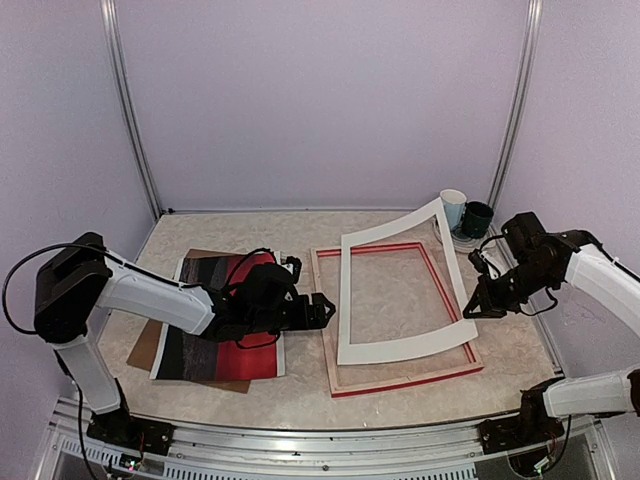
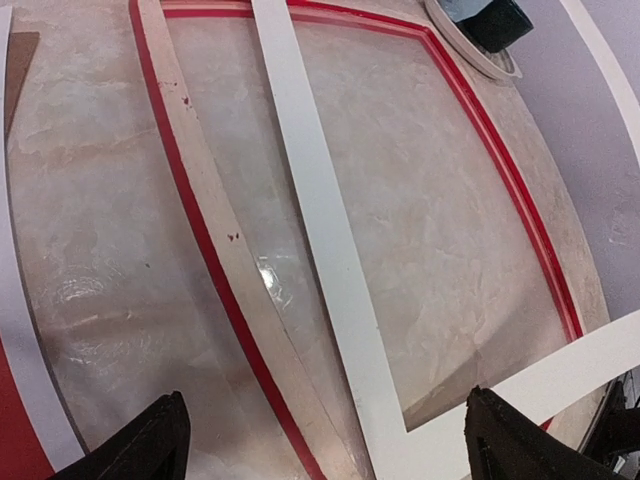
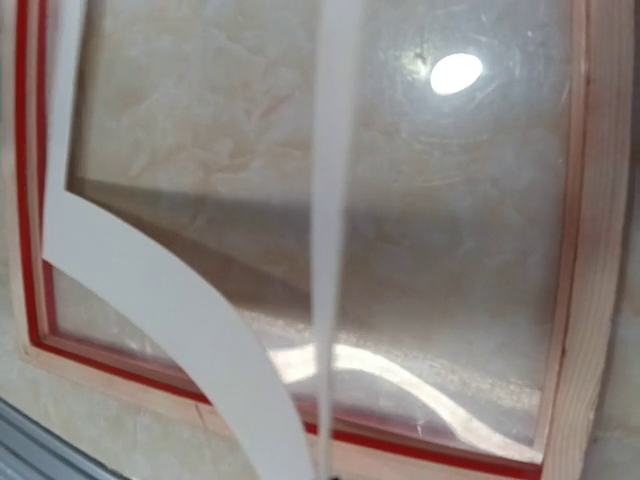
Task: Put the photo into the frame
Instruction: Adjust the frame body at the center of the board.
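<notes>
The frame (image 1: 400, 381) lies flat at the table's middle right, red-edged with pale wood sides, glass inside. It also shows in the left wrist view (image 2: 215, 250) and the right wrist view (image 3: 590, 300). The photo (image 1: 235, 325), red with dark bands, lies left of the frame. My left gripper (image 1: 322, 310) hovers open and empty at the photo's right edge, next to the frame's left rail; its fingers (image 2: 150, 445) stand wide apart. My right gripper (image 1: 477, 305) is shut on the right edge of the white mat border (image 1: 400, 345), which is held tilted over the frame.
A brown backing board (image 1: 148, 345) lies under the photo at the left. A white cup (image 1: 453, 208) and a dark green cup (image 1: 477, 219) stand at the back right beyond the frame. The mat (image 2: 320, 220) (image 3: 170, 310) bows above the glass.
</notes>
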Action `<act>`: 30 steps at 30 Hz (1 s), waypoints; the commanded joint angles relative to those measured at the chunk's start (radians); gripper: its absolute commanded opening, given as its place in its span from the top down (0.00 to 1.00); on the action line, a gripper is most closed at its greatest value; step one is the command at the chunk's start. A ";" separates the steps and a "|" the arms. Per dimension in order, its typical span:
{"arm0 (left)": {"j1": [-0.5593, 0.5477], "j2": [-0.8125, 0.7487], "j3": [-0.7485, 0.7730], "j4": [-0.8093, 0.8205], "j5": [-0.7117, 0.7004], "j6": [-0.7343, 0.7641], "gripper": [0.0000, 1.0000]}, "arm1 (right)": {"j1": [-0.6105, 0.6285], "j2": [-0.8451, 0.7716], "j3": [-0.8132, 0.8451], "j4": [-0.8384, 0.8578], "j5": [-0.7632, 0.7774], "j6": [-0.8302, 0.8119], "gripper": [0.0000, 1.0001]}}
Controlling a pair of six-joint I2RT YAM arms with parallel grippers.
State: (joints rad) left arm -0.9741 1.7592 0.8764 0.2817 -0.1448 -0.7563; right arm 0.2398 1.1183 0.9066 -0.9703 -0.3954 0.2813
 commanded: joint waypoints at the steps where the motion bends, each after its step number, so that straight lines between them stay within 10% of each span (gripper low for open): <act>1: 0.003 0.077 0.117 -0.161 -0.066 0.039 0.09 | -0.010 -0.038 0.035 -0.037 -0.011 -0.016 0.98; 30: 0.102 0.335 0.420 -0.368 -0.061 0.092 0.81 | 0.033 -0.116 -0.041 0.036 -0.145 -0.018 0.97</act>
State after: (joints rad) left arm -0.8951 2.0613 1.2675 -0.0391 -0.1913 -0.6788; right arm 0.2600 1.0214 0.8898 -0.9668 -0.4938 0.2699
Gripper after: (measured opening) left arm 0.226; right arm 0.034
